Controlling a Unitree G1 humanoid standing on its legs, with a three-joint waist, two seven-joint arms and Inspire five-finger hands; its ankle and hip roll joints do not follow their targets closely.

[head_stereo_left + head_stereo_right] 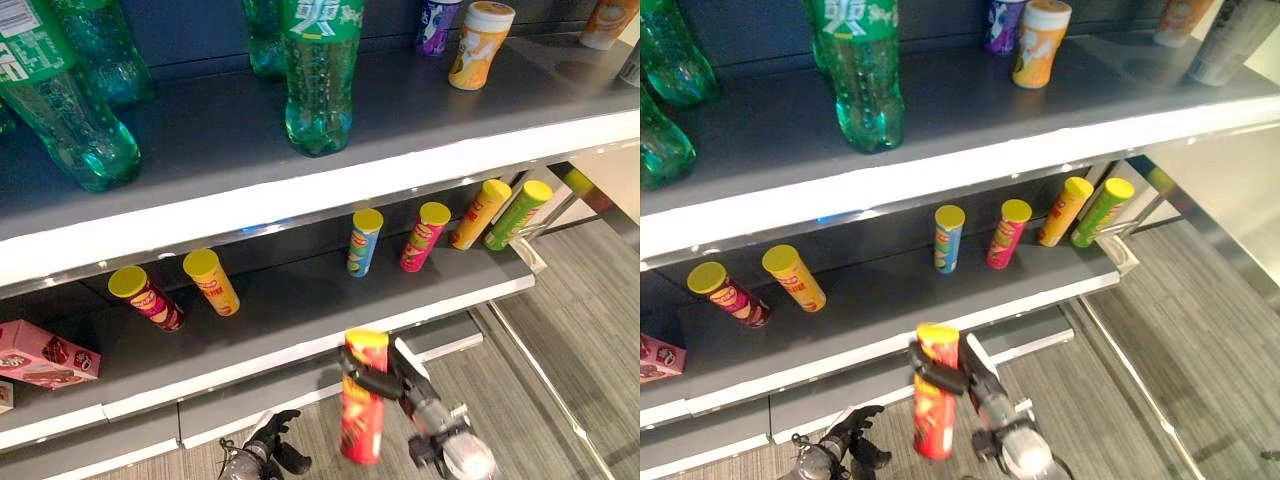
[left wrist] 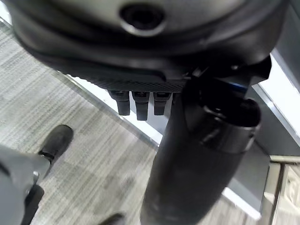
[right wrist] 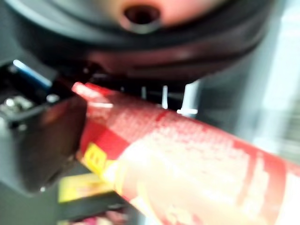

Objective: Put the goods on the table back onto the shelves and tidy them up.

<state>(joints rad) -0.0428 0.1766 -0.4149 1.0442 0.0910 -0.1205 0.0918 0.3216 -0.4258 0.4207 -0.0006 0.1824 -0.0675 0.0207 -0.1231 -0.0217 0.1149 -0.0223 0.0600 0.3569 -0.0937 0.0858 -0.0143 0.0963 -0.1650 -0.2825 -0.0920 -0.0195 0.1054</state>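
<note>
Your right hand (image 1: 385, 382) is clamped round the upper part of a red chip can (image 1: 362, 400), held upright below the lower shelf (image 1: 300, 310). It looks light, stiff and slick; grip mid-body, gently. Your left hand (image 1: 272, 440), fingers spread and empty, hangs below that shelf.
</note>
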